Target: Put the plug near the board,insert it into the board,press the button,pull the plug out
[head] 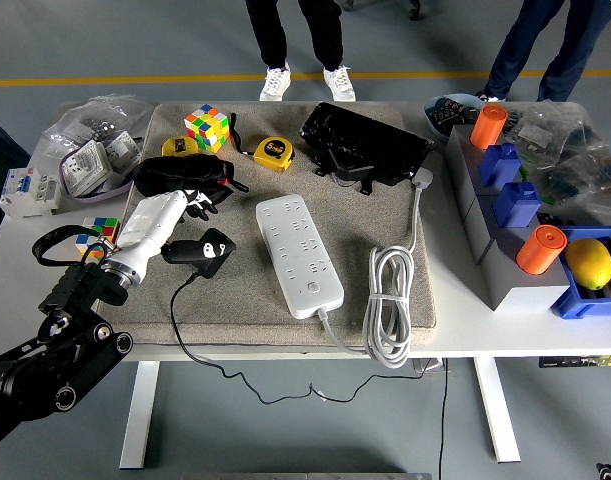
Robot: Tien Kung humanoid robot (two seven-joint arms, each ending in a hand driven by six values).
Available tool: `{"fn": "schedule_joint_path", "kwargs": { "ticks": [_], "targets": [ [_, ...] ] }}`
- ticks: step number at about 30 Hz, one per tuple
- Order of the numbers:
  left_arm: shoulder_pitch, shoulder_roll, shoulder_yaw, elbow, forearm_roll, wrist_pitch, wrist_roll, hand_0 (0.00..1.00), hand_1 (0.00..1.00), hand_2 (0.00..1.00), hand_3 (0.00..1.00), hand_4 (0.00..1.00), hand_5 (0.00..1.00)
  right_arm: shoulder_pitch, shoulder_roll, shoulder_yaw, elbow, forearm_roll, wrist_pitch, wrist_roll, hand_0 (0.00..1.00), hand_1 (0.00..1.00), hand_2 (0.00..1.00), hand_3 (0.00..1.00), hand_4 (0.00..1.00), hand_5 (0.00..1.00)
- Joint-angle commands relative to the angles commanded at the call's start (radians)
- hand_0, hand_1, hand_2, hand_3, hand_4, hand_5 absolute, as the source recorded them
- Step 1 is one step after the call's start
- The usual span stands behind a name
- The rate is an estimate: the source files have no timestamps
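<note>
- Nearest me, my left arm comes in from the lower left. The left hand sits over the grey mat, fingers curled toward the black plug adapter. They do not clamp it.
- The adapter's black cord drops off the bench edge and hangs below. Risk: it could drag or snag on the edge and twist the plug on approach.
- Plug lies near the white power strip, to its left, not touching, not inserted. The strip's button sits at its near end.
- Risk: the strip lies loose and angled, so a skewed push could slide it instead of seating the prongs.
- Coiled white cable lies right of the strip.
- Further back: a black pouch, close enough to foul the fingers.
- Right hand out of view.
</note>
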Motion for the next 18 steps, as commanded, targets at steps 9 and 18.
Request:
{"fn": "schedule_joint_path", "kwargs": {
  "ticks": [9, 18],
  "targets": [
    [0.029, -0.005, -0.087, -0.007, -0.24, -0.007, -0.129, 0.803, 0.868, 0.914, 0.903, 0.998, 0.854, 0.004, 0.0, -0.004, -0.003, 0.002, 0.0, -0.001, 0.601, 0.6, 0.544, 0.546, 0.76, 0.223],
    [0.056, -0.015, -0.224, 0.004, -0.267, -0.071, -0.086, 0.89, 0.948, 0.984, 0.988, 0.998, 0.943, 0.012, 0.001, -0.014, -0.01, 0.009, 0.0, -0.004, 0.601, 0.6, 0.544, 0.547, 0.762, 0.225]
  ]
}}
